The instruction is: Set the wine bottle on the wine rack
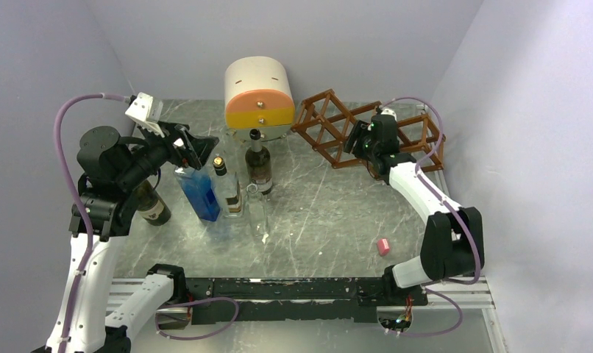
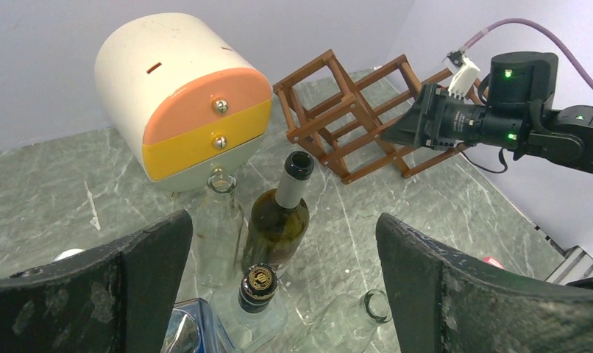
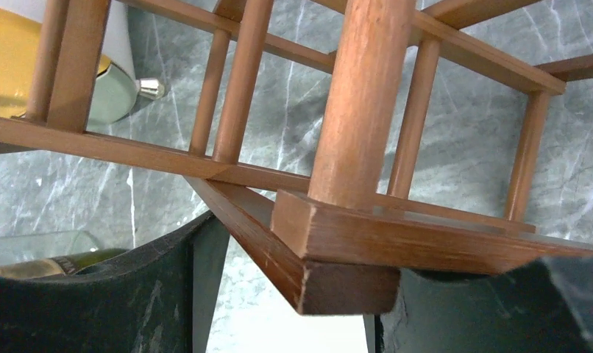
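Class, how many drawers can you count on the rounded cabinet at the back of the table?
3: the orange drawer on top, the yellow drawer directly beneath it and the pale green drawer at the bottom.

2 arms (image 1: 418, 187) show white links (image 1: 84, 272), black joints (image 1: 101, 145), lilac cables (image 1: 60, 140).

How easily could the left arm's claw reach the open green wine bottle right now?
Probably yes. The left claw is open and faces the green wine bottle, but a black-capped clear bottle stands in front, so it would likely need to come in above it.
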### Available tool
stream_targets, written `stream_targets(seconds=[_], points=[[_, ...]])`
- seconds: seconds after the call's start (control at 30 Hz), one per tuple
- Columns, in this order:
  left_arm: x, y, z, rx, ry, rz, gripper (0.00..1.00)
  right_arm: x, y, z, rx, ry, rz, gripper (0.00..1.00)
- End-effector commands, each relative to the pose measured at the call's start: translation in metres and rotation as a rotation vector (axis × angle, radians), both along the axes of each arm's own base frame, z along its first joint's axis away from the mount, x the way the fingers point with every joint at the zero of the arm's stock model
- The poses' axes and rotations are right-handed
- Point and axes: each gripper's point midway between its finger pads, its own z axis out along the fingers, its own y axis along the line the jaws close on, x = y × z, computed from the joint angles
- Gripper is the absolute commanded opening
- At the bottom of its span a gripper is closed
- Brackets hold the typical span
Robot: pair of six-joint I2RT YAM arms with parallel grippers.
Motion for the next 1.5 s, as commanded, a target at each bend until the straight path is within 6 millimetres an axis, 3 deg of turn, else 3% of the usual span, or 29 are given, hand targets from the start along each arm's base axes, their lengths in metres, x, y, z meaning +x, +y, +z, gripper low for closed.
stream_targets(seconds=[0.0,0.17,0.37,0.57,0.67,0.93,1.17,1.33,1.47], points=[[-0.003,0.002,0.016,0.012,-0.053,0.011,0.99,0.027,0.003,0.024,0.021,-0.096,-0.051,0.63],[-0.006,0.004,0.017,0.014,-0.051,0.018,0.99,0.009,0.022,0.040,-0.015,-0.119,-0.010,0.63],[-0.012,-0.007,0.016,0.001,-0.052,-0.059,0.99,-0.037,0.050,0.072,0.015,-0.168,0.104,0.64],[-0.018,-0.046,0.027,-0.032,-0.076,-0.331,0.95,-0.080,0.076,0.071,0.083,-0.151,0.231,0.65],[-0.003,-0.056,0.022,-0.051,-0.037,-0.364,0.92,-0.091,0.078,0.068,0.119,-0.136,0.236,0.65],[0.056,-0.083,-0.033,0.055,0.113,-0.210,0.89,-0.110,0.079,0.062,0.191,-0.098,0.240,0.66],[0.089,-0.094,-0.076,0.151,0.214,-0.123,0.84,-0.121,0.076,0.055,0.218,-0.087,0.229,0.67],[0.092,-0.107,-0.104,0.179,0.299,-0.174,0.70,-0.127,0.073,0.046,0.209,-0.064,0.224,0.67],[0.086,-0.119,-0.116,0.168,0.313,-0.231,0.58,-0.129,0.070,0.042,0.182,-0.057,0.230,0.68]])
